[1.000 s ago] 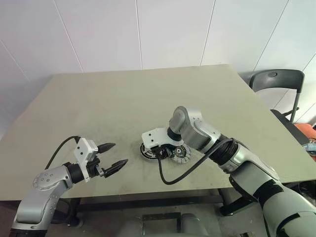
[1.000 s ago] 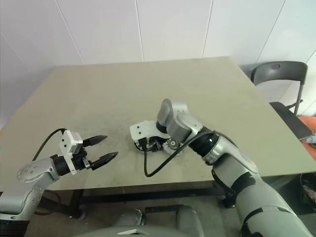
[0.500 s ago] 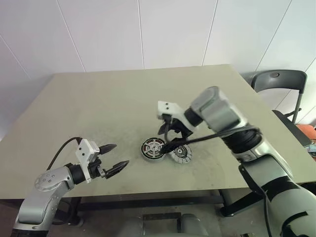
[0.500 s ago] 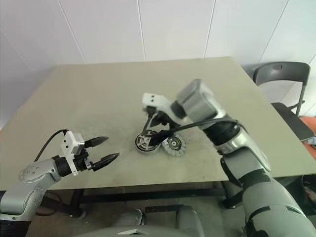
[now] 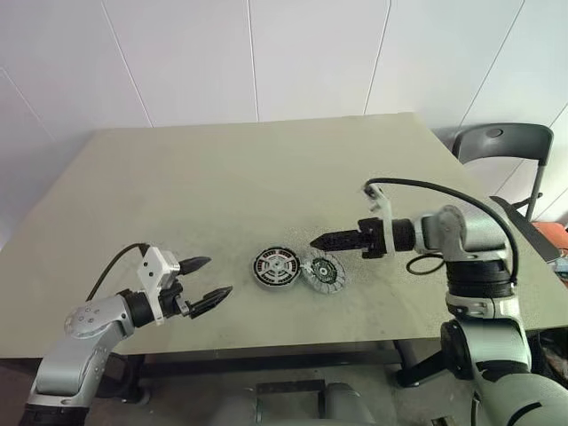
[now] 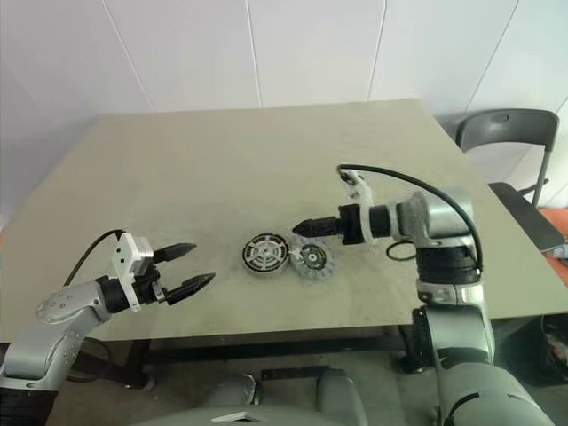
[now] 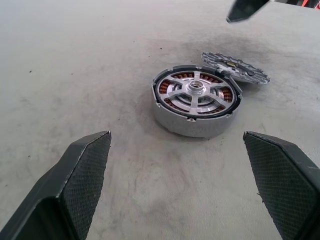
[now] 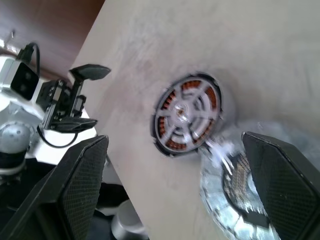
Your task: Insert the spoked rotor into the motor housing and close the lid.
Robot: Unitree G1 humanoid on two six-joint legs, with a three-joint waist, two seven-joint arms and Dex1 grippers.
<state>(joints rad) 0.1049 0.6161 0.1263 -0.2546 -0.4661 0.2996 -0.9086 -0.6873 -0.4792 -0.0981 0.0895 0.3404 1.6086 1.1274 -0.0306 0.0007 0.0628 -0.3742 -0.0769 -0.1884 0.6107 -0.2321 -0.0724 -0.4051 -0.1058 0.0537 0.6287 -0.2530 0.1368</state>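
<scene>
Left-eye view shows the round motor housing (image 5: 274, 267) with copper-brown windings lying flat on the olive-grey table (image 5: 222, 177), near its front edge; the thin silver-spoked rotor (image 7: 196, 92) sits inside it; the grey slotted metal lid (image 5: 323, 272) lies touching the housing at its 3 o'clock, one edge propped on the housing's rim; the right gripper (image 5: 321, 240) hovers above the lid, jaws wide and empty; the left gripper (image 5: 204, 284), at the housing's 8 o'clock and well apart, is spread wide, holding nothing.
</scene>
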